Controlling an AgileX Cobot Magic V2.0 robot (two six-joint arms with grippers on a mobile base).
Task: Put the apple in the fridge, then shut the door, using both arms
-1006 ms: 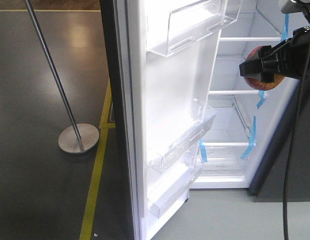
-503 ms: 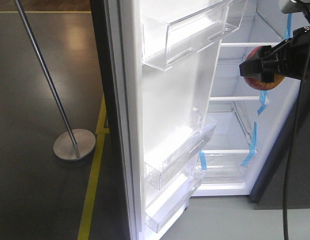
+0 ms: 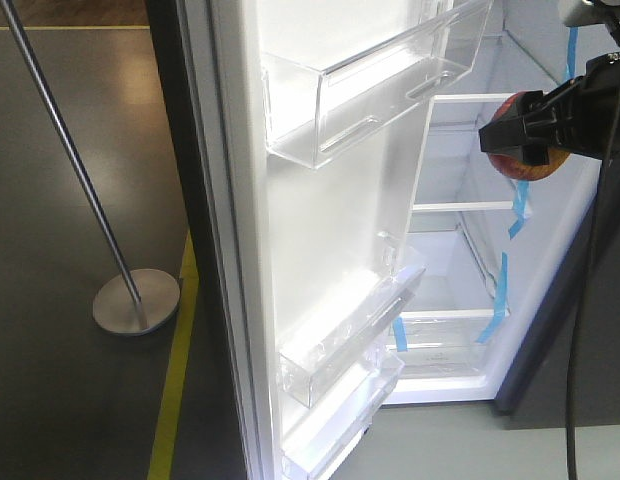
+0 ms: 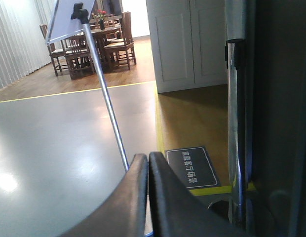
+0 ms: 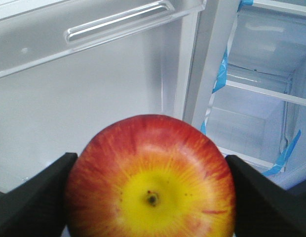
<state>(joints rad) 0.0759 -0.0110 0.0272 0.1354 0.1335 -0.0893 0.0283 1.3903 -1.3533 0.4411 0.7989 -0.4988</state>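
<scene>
Now, from the front view: tall door (image 3: pixel 330 220) swung wide open, white on the inside, with a clear bin (image 3: pixel 370 90) up high and more bins low down. Behind it, the fridge (image 3: pixel 460 260), white inside, with shelves and strips of blue tape (image 3: pixel 502 285). Up at the right, the black right gripper (image 3: pixel 512 135), jaws squeezed on the apple (image 3: pixel 530 167). Apple held up in the air by the open fridge, level with the upper shelves. Off to the left, a metal pole (image 3: pixel 70 160) on a round foot, standing on the dark floor beside a yellow line (image 3: pixel 170 400).

Next, from the left wrist view: left gripper (image 4: pixel 148 192) with its two dark jaws pressed shut together, nothing between them. Past it, the metal pole, a dark floor mat (image 4: pixel 192 168) with white writing, and far off a table with chairs (image 4: pixel 89 42).

Last, from the right wrist view: big red and yellow apple (image 5: pixel 150 177) filling the middle, pinched between two black fingers (image 5: pixel 29 202), one on each side. Behind it, the door's clear bin on the left and the fridge shelves with blue tape on the right.
</scene>
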